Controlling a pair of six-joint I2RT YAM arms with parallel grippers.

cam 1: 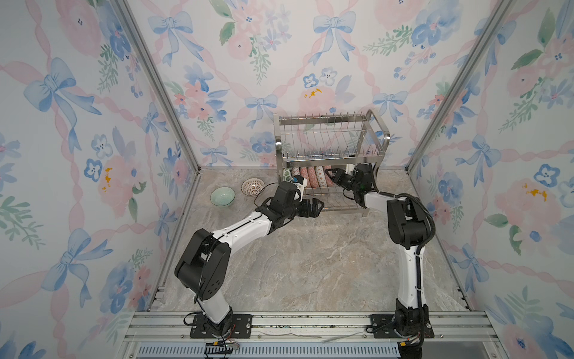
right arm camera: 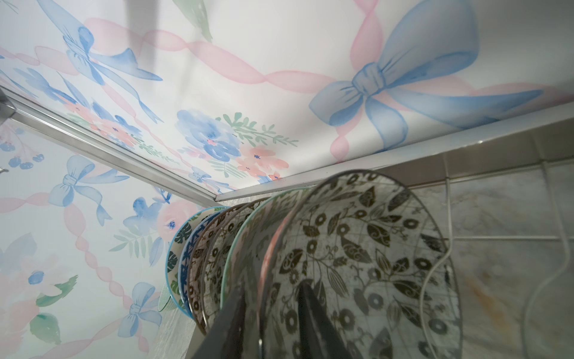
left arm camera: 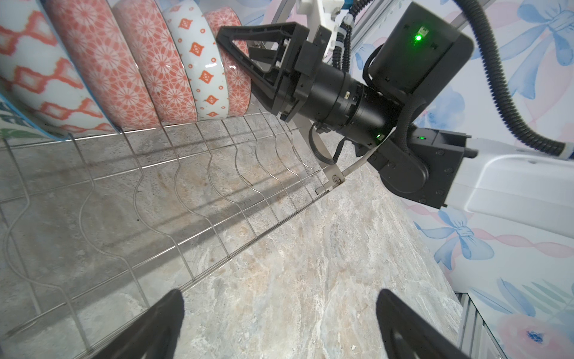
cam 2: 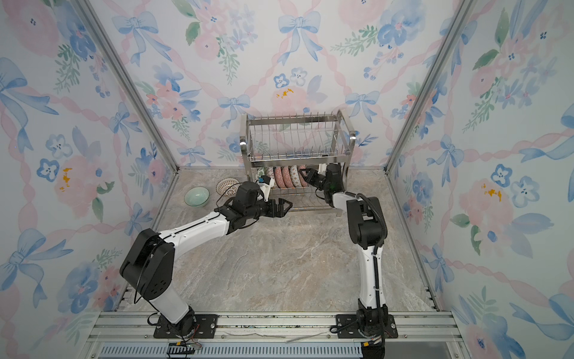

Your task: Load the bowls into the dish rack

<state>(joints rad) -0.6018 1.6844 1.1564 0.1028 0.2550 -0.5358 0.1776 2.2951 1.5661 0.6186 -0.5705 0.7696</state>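
A row of patterned bowls [cam 1: 309,177] stands on edge in the lower tier of the dish rack [cam 1: 323,120]. The end bowl [right arm camera: 357,255] is the one in hand, with dark leaves and flowers inside and coral outside. My right gripper [cam 1: 331,177] straddles its rim, one finger inside and one outside, jaws partly apart — whether they pinch the rim or stand free of it I cannot tell. I judge this to be the release step for that bowl.

Two more bowls sit side by side on the surface [cam 1: 310,264] just left of the rack: a plain pale green bowl [cam 1: 222,196] and a cream lattice bowl [cam 1: 252,187]. My left gripper [cam 1: 318,207] hovers empty in front of the lower tier, jaws wide open.

Next I would draw the right gripper back clear of the rim without tipping the row, then send the left gripper to the lattice bowl — the nearer of the two. No brand, label or writing is readable anywhere.
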